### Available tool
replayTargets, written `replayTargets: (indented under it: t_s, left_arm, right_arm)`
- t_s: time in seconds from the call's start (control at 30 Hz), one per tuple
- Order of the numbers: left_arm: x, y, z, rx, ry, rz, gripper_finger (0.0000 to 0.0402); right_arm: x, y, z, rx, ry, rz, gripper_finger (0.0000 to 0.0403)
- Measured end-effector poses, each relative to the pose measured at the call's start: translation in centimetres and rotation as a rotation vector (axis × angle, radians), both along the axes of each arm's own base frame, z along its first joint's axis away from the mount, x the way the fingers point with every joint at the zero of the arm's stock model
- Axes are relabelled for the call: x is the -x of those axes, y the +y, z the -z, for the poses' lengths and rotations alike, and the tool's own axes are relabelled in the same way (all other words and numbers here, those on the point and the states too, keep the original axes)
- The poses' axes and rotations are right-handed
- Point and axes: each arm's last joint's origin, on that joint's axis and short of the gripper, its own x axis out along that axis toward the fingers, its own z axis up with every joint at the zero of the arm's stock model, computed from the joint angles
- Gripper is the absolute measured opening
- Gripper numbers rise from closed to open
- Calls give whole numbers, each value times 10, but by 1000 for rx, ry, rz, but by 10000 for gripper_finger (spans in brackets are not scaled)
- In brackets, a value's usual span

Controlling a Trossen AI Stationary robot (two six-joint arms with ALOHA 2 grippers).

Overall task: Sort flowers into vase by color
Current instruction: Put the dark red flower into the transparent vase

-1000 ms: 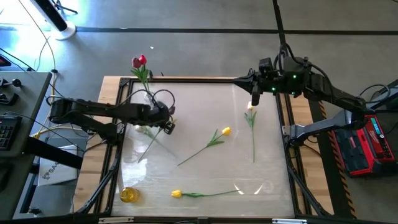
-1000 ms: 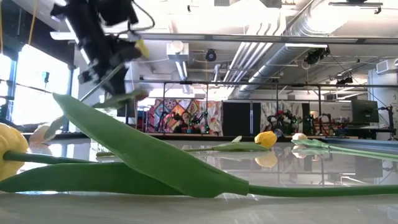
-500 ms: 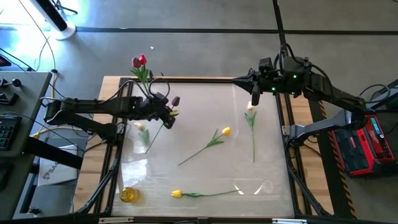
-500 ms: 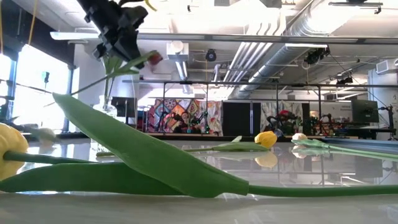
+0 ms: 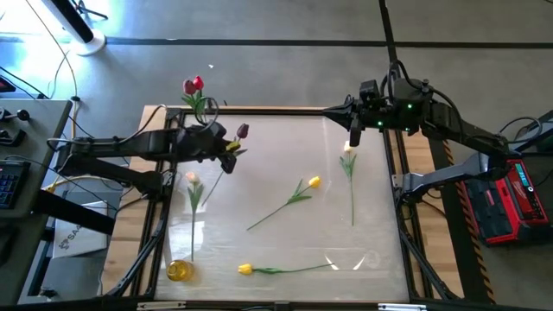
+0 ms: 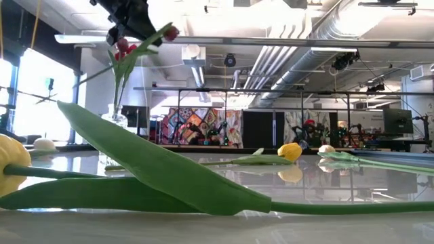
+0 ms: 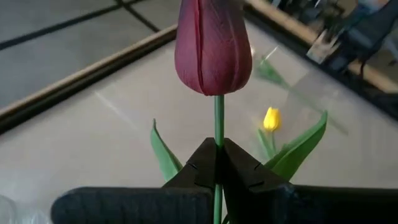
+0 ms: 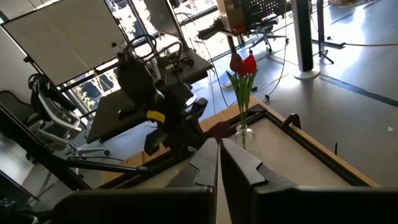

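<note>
The left arm has swung up and back toward the far left corner of the worktop (image 5: pixel 371 216) since a second ago, carrying the dark maroon tulip (image 5: pixel 242 131) off the surface; a pale tulip (image 5: pixel 191 178) with its long stem now shows lying where the arm had covered it. The left gripper (image 5: pixel 226 147) has its jaws clamped on the maroon tulip's stem just below the head, as the left wrist view shows: the stem runs straight out between the closed tips and the head (image 7: pixel 212 46) stands clear beyond them.

What matters now is how that stem lines up with the small glass vase (image 5: pixel 206 130) at the far left corner, which already holds two red tulips (image 5: pixel 193 85). From above, the held flower sits just to the right of the vase, its head pointing to the right and toward the far edge of the worktop. So the stem's free end, visible from above, has to come over the vase mouth, and the long axis looks tilted rather than upright; I'd judge the wrist must tip it toward vertical before lowering.

The right gripper (image 5: pixel 352 138) waits over the far right side with jaws together, holding nothing, just above a pale tulip (image 5: pixel 348 149) lying there. Two yellow tulips (image 5: pixel 313 182) (image 5: pixel 244 269) lie on the worktop, and a yellow vase (image 5: pixel 179 270) stands at the near left corner.
</note>
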Motion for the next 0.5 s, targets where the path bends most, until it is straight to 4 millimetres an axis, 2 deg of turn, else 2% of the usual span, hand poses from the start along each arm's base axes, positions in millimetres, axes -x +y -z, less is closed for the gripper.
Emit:
replayTargets:
  t_s: [0.5]
  left_arm:
    - [26, 0, -50, -367, -228, 62, 0]
  right_arm:
    - [0, 0, 0, 1, -1, 0, 9]
